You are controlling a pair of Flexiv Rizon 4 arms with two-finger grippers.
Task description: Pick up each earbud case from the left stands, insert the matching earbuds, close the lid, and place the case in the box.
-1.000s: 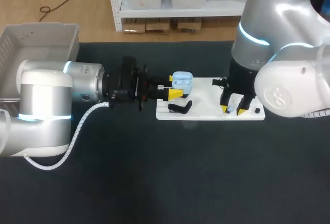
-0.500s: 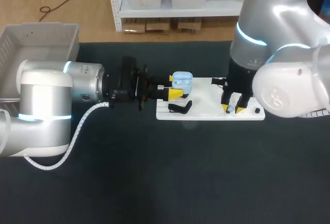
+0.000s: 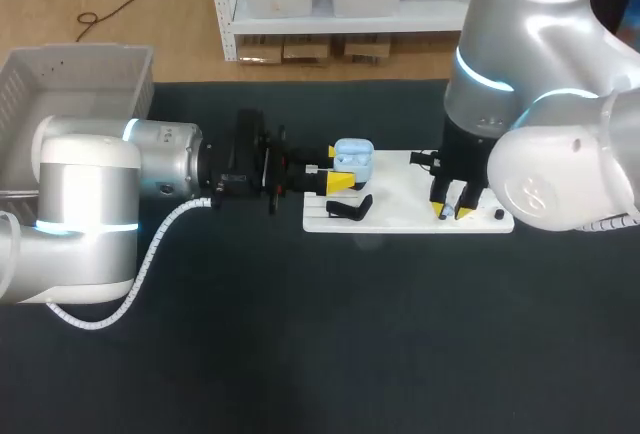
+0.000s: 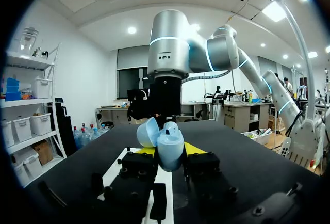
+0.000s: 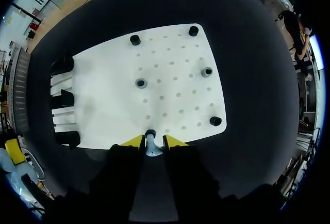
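Two arms are working at the white board (image 3: 400,194) on the table (image 3: 350,334). My left pincer (image 3: 338,182) is gripping the light-blue case (image 3: 352,154) from two sides, holding it at the board's left end, just beside a black stand (image 3: 350,209). In the left wrist view the case's lid is standing open, tipped back to one side. My right pincer (image 3: 450,211) is hanging over the board's near edge toward its right end, fingers pointing down. In the right wrist view its yellow tips are standing close together and pressing on a small pale earbud (image 5: 150,144) from both sides. The earbud is sitting in a dark socket at the board's edge. More black sockets (image 5: 140,83) are showing ahead of this pincer across the board. The box (image 3: 60,84) is sitting at the far left, well apart from the case.
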